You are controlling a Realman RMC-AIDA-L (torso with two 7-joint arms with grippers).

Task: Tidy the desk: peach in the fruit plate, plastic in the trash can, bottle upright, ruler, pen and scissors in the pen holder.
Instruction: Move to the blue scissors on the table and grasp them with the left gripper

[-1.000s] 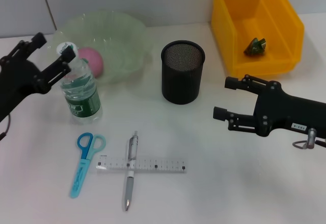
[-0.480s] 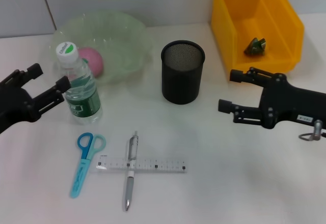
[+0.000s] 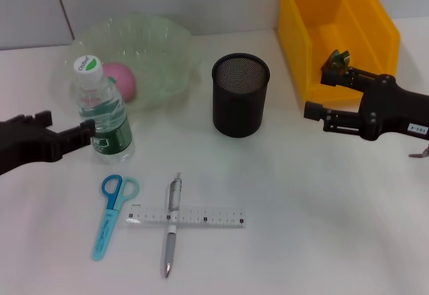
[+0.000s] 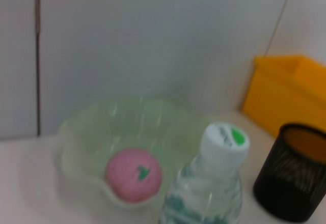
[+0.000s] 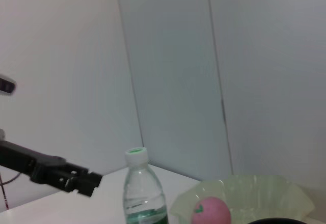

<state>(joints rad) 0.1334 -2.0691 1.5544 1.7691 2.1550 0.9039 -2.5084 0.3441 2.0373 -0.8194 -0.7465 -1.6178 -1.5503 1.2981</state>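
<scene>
The bottle [image 3: 100, 110] is seen upright beside the fruit plate [image 3: 167, 53], where the peach [image 3: 122, 80] lies, and the plastic [image 3: 337, 60] sits in the trash can [image 3: 382, 37]. The stationery step is judged next: scissors [image 3: 110, 214], pen [image 3: 172, 222] and ruler [image 3: 201, 216] are to be lifted into the pen holder [image 3: 240, 95]. The left gripper [image 3: 67, 136] is held well above the table just beside the bottle, fingers spread. The right gripper [image 3: 320, 94] is held near the trash can, fingers spread, empty.

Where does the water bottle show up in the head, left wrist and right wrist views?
Head: water bottle upright at left, before the fruit plate.
Left wrist: bottle at bottom centre.
Right wrist: bottle at bottom, left of centre.
Shared landmark: the pink peach in the plate.
</scene>
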